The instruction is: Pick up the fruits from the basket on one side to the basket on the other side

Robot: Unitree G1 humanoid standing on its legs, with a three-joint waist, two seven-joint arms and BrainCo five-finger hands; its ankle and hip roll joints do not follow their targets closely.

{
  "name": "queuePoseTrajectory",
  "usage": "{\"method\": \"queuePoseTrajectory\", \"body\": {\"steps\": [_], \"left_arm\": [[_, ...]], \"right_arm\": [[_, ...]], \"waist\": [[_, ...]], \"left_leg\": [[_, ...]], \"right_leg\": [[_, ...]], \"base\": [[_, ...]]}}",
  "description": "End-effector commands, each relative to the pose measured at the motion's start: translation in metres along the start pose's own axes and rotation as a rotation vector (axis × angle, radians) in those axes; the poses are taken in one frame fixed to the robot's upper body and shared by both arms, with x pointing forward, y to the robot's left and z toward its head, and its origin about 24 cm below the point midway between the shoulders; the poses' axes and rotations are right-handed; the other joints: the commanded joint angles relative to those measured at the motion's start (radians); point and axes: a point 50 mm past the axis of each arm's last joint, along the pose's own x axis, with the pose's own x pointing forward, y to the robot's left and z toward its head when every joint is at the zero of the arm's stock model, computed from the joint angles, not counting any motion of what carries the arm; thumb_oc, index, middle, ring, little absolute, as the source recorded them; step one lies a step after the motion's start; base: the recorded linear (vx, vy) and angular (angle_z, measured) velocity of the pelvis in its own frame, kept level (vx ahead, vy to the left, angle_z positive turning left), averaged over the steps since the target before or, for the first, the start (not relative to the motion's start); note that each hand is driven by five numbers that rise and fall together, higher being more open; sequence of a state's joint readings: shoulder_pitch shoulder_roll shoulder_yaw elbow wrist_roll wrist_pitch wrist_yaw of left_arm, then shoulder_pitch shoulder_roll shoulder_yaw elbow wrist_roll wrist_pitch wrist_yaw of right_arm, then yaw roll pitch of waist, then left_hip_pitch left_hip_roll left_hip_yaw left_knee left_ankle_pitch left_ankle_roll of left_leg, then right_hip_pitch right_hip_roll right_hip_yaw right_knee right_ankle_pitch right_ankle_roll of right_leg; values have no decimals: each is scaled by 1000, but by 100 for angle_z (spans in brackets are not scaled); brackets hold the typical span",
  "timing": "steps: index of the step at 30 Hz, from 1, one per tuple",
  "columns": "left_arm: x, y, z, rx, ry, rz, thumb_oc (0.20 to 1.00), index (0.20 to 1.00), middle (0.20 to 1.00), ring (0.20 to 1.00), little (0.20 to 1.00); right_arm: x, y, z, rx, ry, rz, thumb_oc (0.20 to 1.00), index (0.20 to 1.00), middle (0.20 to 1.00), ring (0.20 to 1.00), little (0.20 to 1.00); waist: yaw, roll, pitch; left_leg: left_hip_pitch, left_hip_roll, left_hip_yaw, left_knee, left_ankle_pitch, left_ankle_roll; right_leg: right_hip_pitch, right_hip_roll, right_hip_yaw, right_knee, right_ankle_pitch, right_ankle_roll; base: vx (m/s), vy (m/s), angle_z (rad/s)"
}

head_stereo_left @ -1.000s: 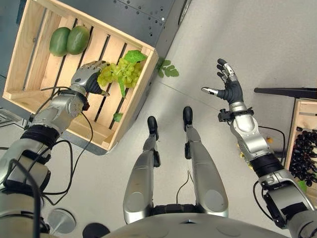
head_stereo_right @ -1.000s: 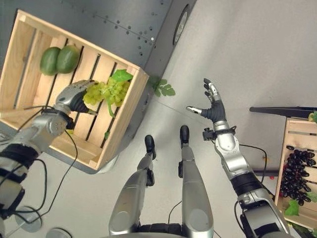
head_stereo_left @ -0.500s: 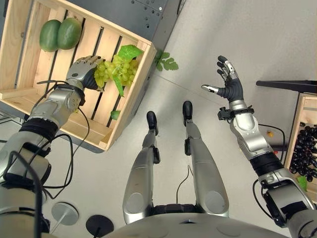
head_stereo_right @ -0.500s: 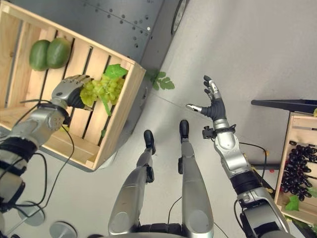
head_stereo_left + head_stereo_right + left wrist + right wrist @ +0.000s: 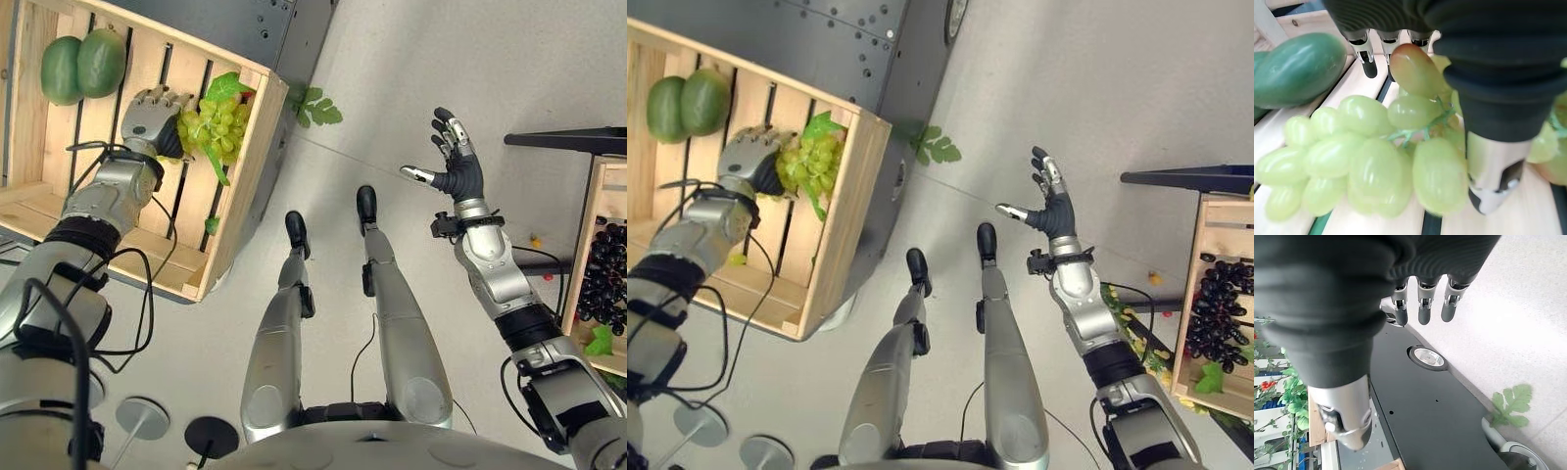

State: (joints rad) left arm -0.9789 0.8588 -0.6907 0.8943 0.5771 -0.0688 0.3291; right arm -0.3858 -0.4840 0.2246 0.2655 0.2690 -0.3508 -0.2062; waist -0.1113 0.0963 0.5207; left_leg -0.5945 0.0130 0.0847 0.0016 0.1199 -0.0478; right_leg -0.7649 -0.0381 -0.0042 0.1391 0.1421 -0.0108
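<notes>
A bunch of green grapes (image 5: 214,122) with a leaf lies on the slats of the wooden crate (image 5: 240,186) at my left. My left hand (image 5: 149,113) is in the crate beside the bunch, its fingers spread open and its thumb (image 5: 1491,166) pressed against the grapes. Two dark green fruits (image 5: 83,67) lie side by side at the crate's far end, and one of these green fruits (image 5: 1298,68) sits just past the fingertips. My right hand (image 5: 453,166) is raised over the floor, open and holding nothing.
A second wooden crate (image 5: 1193,294) at the right edge holds dark grapes (image 5: 600,284). A loose green leaf (image 5: 312,106) lies on the floor by the left crate's corner. A black bar (image 5: 568,140) juts in above the right crate.
The whole picture has shifted, so the camera moved. My left hand has edged slightly along the bunch toward the crate's far end. My right hand keeps its raised, spread pose.
</notes>
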Motion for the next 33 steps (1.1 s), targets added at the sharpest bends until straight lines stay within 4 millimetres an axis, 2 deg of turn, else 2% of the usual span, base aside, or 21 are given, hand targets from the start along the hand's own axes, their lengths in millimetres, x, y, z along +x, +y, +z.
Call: {"method": "queuePoseTrajectory", "body": {"steps": [1, 4, 6, 7, 8, 25, 33], "left_arm": [[6, 4, -6, 14, 56, -3, 1000, 1000, 1000, 1000, 1000], [7, 4, -5, 5, 65, -6, 1000, 1000, 1000, 1000, 1000], [8, 1, -6, 22, 84, -31, 573, 573, 573, 573, 573], [7, 0, -8, 27, 95, -41, 404, 404, 404, 404, 404], [7, -2, -8, 35, 104, -55, 200, 200, 200, 200, 200], [-7, -18, -33, 81, 184, -165, 200, 200, 200, 200, 200], [-10, -22, -29, 37, 159, -153, 200, 200, 200, 200, 200]], "right_arm": [[-6, -7, 25, 65, -144, -38, 1000, 1000, 1000, 1000, 1000], [-7, -9, 26, 70, -150, -45, 1000, 1000, 1000, 1000, 1000], [-8, -10, 27, 82, -155, -55, 1000, 1000, 1000, 1000, 1000], [-9, -11, 27, 87, -154, -56, 1000, 1000, 1000, 1000, 1000], [-9, -10, 27, 90, -154, -54, 1000, 1000, 1000, 1000, 1000], [-4, -8, 33, 134, -173, -59, 1000, 1000, 1000, 1000, 1000], [-3, -8, 33, 123, -177, -69, 1000, 1000, 1000, 1000, 1000]], "waist": [[-22, -39, -1], [-26, -44, -1], [-29, -48, -1], [-31, -50, -1], [-32, -51, -1], [-28, -41, -1], [-20, -39, -1]], "left_leg": [[-50, 21, -35, 198, -145, -8], [-64, 18, -38, 199, -136, -7], [-80, 20, -40, 216, -150, -6], [-84, 19, -41, 218, -150, -6], [-89, 19, -42, 221, -150, -6], [-100, 17, -43, 215, -142, -8], [-84, 16, -44, 205, -138, -10]], "right_leg": [[18, -50, 16, -4, -12, 150], [5, -50, 17, -5, -4, 149], [-2, -44, 18, 1, -11, 149], [-4, -43, 18, 1, -11, 148], [-7, -44, 16, 2, -11, 148], [-19, -45, 14, -7, 2, 147], [-10, -42, 11, -5, 0, 146]], "base": [[0, 0, 0], [0, 0, 0], [0, 0, 0], [0, 0, 0], [0, 0, 0], [0, 0, 0], [0, 0, 0]]}}
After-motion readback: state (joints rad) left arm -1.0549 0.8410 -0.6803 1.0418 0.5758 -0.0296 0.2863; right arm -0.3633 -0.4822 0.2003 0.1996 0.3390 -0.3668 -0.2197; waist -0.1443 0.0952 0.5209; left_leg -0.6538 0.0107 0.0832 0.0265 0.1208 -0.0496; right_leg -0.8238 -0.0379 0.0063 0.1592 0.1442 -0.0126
